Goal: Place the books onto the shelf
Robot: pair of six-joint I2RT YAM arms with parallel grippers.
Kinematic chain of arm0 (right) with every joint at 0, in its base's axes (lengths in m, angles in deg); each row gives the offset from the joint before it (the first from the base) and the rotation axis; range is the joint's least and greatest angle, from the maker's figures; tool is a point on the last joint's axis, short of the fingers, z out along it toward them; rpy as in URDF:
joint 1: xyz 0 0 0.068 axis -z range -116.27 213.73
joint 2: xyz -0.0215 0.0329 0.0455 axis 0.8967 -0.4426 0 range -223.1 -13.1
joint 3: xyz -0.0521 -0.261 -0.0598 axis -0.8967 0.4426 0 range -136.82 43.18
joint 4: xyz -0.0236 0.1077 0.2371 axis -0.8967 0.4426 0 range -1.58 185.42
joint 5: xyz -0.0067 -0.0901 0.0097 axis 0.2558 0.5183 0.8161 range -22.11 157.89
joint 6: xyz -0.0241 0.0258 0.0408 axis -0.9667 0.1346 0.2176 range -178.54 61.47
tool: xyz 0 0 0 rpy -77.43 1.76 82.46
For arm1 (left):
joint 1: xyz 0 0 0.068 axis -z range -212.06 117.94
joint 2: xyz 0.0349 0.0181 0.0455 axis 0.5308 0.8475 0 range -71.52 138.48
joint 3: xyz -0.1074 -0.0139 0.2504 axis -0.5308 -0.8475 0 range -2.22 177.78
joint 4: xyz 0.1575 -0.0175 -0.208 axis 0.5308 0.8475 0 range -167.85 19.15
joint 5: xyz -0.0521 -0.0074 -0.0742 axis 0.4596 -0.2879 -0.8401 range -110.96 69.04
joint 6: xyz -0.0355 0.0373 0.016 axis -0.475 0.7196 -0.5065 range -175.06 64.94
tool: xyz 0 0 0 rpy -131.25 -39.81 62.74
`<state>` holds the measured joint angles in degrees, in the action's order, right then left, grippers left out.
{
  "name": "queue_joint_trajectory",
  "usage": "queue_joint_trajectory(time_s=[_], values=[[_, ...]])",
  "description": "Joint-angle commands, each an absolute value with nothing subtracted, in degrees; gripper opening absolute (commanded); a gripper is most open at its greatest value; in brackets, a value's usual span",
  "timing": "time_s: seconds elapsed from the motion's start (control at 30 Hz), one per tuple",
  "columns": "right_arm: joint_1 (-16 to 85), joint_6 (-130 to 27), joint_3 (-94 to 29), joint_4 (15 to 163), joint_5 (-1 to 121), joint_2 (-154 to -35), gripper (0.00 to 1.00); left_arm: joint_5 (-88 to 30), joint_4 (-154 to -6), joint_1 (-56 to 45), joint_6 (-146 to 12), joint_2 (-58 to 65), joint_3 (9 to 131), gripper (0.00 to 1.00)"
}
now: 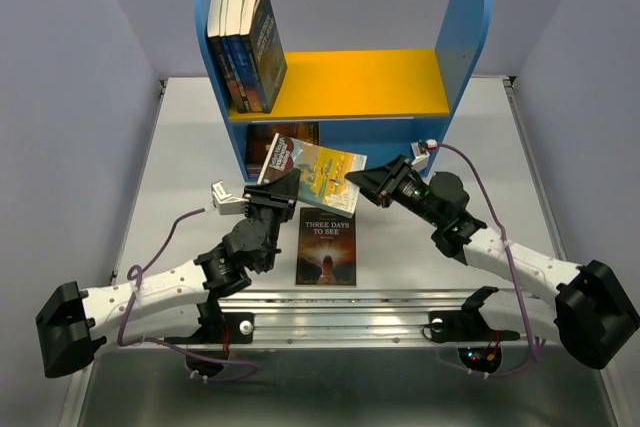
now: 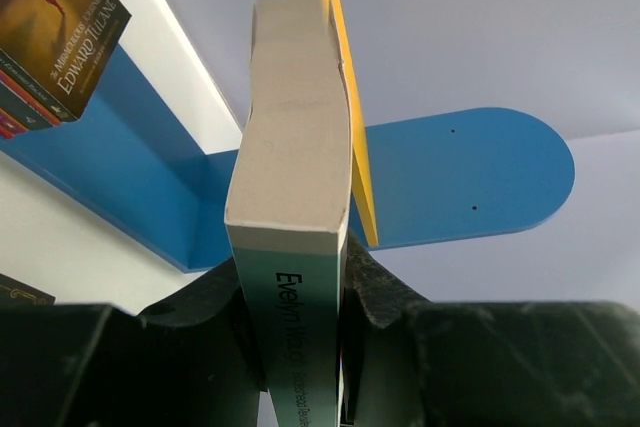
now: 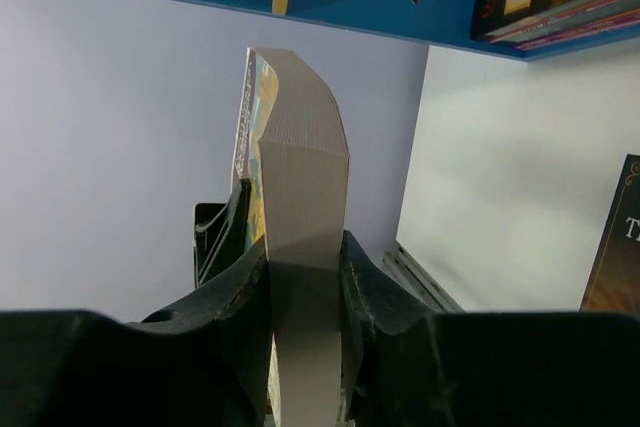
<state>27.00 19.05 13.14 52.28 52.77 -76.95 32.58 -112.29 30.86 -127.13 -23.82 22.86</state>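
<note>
A yellow-teal book (image 1: 325, 175) hangs in the air in front of the shelf (image 1: 340, 87), tilted. My left gripper (image 1: 287, 187) is shut on its left end, the teal spine (image 2: 300, 327) squeezed between the pads. On its right end my right gripper (image 1: 362, 183) is shut, its jaws pressing on the page block (image 3: 300, 207). Several books (image 1: 243, 47) stand upright at the left of the yellow upper board. A red-brown book (image 1: 280, 139) lies in the blue lower compartment. The dark "Three Days to See" book (image 1: 326, 245) lies flat on the table below the held one.
The shelf's tall blue side panels (image 1: 468, 22) rise at both ends of the yellow board (image 1: 360, 82). A metal rail (image 1: 350, 319) runs along the table's near edge by the arm bases. Grey walls close in the table on three sides.
</note>
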Motion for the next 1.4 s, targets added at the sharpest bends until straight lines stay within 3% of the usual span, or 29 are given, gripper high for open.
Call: queue_joint_trajectory(time_s=[0.0,0.17,0.23,0.27,0.3,0.37,0.77,0.97,1.13,1.37], values=[[26.29,18.72,10.83,42.03,48.91,-77.43,0.25,30.81,-117.40,31.84,-128.09,-23.62,23.18,0.00],[26.29,21.00,12.41,34.73,46.09,-80.06,0.01,29.23,-117.32,31.84,-128.36,-22.74,23.10,0.00],[26.29,22.58,14.08,29.55,45.74,-81.38,0.01,28.61,-116.27,31.84,-128.44,-23.70,22.48,0.05],[26.29,22.85,14.52,28.31,45.65,-81.65,0.01,28.00,-115.48,31.84,-128.53,-24.40,22.31,0.19],[26.29,22.42,15.14,27.26,45.48,-82.09,0.01,27.21,-113.64,31.84,-128.79,-25.97,21.61,0.61],[26.29,21.80,15.49,27.77,45.48,-82.09,0.01,25.99,-110.05,31.84,-128.62,-27.99,20.64,0.99],[27.77,20.12,22.43,28.39,50.22,-78.48,0.01,18.86,-74.99,31.92,-134.77,-42.06,20.37,0.99],[30.76,25.30,27.62,13.12,50.31,-82.43,0.01,17.54,-59.86,31.84,-136.44,-45.85,20.55,0.99],[31.38,28.03,27.80,0.19,49.87,-89.99,0.01,15.61,-56.06,31.84,-139.78,-48.31,18.53,0.99],[32.78,27.33,23.50,-1.58,48.82,-95.88,0.01,16.56,-53.96,31.84,-139.44,-52.53,18.96,0.99]])
